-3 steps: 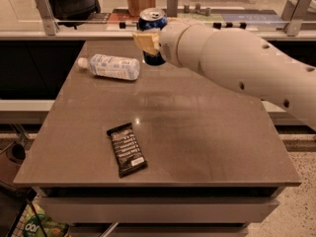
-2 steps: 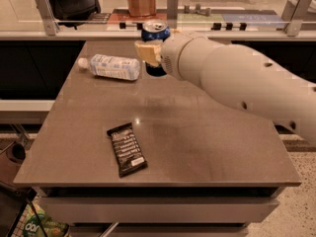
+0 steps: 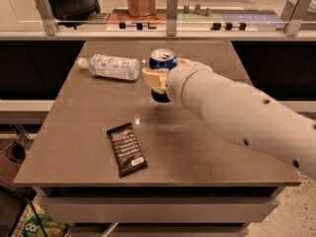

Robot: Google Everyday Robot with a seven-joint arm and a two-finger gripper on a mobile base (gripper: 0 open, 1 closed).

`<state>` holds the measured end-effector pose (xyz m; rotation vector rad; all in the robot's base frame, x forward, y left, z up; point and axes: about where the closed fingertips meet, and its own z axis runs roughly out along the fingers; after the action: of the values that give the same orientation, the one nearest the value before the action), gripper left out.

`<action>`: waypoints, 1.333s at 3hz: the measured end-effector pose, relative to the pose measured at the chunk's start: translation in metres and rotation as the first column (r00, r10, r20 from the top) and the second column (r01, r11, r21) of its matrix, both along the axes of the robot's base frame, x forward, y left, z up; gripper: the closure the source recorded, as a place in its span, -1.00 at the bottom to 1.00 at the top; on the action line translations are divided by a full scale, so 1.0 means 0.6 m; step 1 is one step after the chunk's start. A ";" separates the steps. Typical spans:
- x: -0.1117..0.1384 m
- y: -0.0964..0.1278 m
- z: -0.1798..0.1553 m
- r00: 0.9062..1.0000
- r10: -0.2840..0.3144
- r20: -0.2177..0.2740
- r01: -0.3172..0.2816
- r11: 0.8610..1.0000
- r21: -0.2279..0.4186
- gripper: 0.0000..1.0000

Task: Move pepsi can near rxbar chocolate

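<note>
Camera view: gripper (image 3: 166, 76) over the table (image 3: 84, 117), jaws clamped round the pepsi can (image 3: 163, 61); arm (image 3: 237, 107) hides its right side.

We see the gripper (image 3: 162, 79) over the far middle of the table (image 3: 212, 152), its fingers (image 3: 151, 78) clamped around the upright pepsi can (image 3: 163, 60) — a clear bottle (image 3: 111, 66) lies on its side just to the left, and the rxbar chocolate (image 3: 127, 149) lies nearer us, to the left.
</note>
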<state>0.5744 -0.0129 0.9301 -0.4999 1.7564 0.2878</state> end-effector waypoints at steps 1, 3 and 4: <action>-0.019 0.011 -0.048 0.999 -0.019 -0.027 0.020 1.000 0.011 1.00; -0.068 0.052 -0.096 0.999 -0.051 -0.010 0.051 0.999 0.004 1.00; -0.070 0.054 -0.097 0.998 -0.059 -0.012 0.059 0.998 0.009 0.68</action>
<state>0.5323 0.0196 0.8721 -0.4395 1.7769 0.2574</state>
